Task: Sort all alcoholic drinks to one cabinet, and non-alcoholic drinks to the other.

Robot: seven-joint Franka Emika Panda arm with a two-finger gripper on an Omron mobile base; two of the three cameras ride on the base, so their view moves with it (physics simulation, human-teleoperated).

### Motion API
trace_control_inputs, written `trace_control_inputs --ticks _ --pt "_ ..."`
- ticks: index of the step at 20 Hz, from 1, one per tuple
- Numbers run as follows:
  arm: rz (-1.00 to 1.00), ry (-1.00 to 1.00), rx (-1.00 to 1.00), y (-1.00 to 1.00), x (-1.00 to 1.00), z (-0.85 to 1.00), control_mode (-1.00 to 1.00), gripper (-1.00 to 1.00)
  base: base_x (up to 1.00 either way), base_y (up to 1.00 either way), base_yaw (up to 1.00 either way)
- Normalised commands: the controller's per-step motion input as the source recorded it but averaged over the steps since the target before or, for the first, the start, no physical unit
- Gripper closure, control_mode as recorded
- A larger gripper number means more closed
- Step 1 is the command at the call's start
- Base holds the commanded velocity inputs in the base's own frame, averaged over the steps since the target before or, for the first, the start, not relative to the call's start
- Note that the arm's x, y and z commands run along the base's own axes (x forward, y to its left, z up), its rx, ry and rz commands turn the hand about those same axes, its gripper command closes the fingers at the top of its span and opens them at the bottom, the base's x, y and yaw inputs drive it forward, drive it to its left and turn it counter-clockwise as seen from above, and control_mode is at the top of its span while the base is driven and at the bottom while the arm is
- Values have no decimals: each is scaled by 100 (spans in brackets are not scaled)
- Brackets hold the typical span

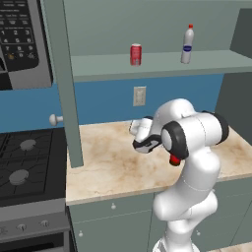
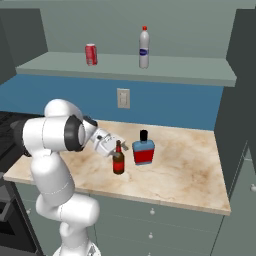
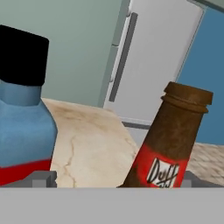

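Standing on counter: beer bottle (image 2: 118,160) and flat bottle (image 2: 144,148) are seen upright on the marble counter (image 2: 190,160), just beside each other, the flat bottle slightly further back and to the right in the right base view.
Beer bottle: slim, brown glass, red label; in the hand view its neck (image 3: 173,135) is seen close up, right of centre, tilted by the camera's roll.
Flat bottle: red below, blue shoulder, black cap; seen at the left edge of the hand view (image 3: 22,118).
Gripper: gripper (image 2: 114,143) is held low over the counter, just left of the beer bottle, jaws spread wide, nothing held.
Contact: whether the fingers touch the beer bottle cannot be told.
Shelf above: soda can (image 1: 136,54) and white plastic bottle (image 1: 187,45) are set upright on the open cabinet shelf (image 1: 162,64), well apart, can to the left.
Wall: outlet (image 1: 140,96) is seen on the blue backsplash below the shelf.
Left of counter: stove (image 1: 24,162) with burners is noted.
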Motion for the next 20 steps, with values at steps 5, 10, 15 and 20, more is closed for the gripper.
trace_control_inputs --ticks 5,10,15,20 --pt "0 0 -3 -13 0 -1 -100 -100 0 0 0" --pt "0 0 -3 -1 0 0 -100 100 0 0 0" --pt "0 0 -1 0 -13 1 -100 100 0 0 0" --pt "2 -1 0 0 -39 33 -100 100 0 0 0"
